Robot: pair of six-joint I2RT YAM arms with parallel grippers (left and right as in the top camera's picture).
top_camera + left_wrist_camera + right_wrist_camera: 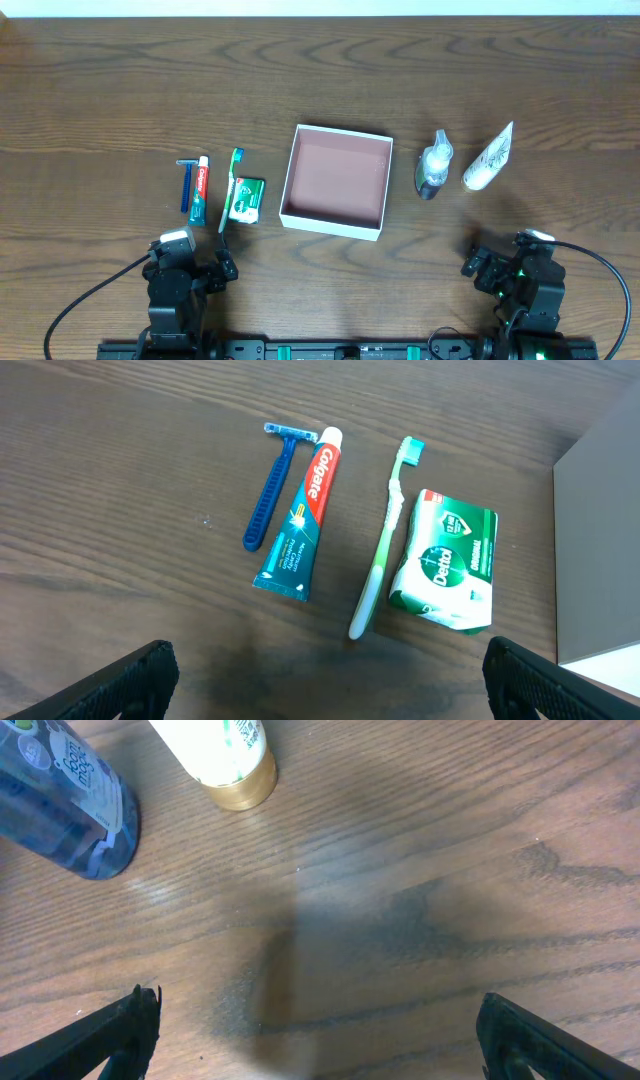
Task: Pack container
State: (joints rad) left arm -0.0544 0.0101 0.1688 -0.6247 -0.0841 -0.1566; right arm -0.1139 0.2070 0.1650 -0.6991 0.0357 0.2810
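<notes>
The container [383,190], a shallow square box with white walls and a pinkish-brown inside, sits at the table's middle and holds nothing; its wall shows in the left wrist view [600,550]. To its left lie a blue razor [185,183] [270,485], a toothpaste tube [200,190] [303,515], a green toothbrush [230,188] [385,540] and a green soap pack [247,200] [447,560]. To its right lie a clear bottle [433,166] [60,810] and a white tube [488,158] [215,750]. My left gripper [195,268] [320,680] is open near the front edge. My right gripper [500,270] [315,1035] is open, below the bottle.
The dark wooden table [320,70] stretches behind the items. Black cables [90,300] curve from both grippers out to the sides and down to the front edge.
</notes>
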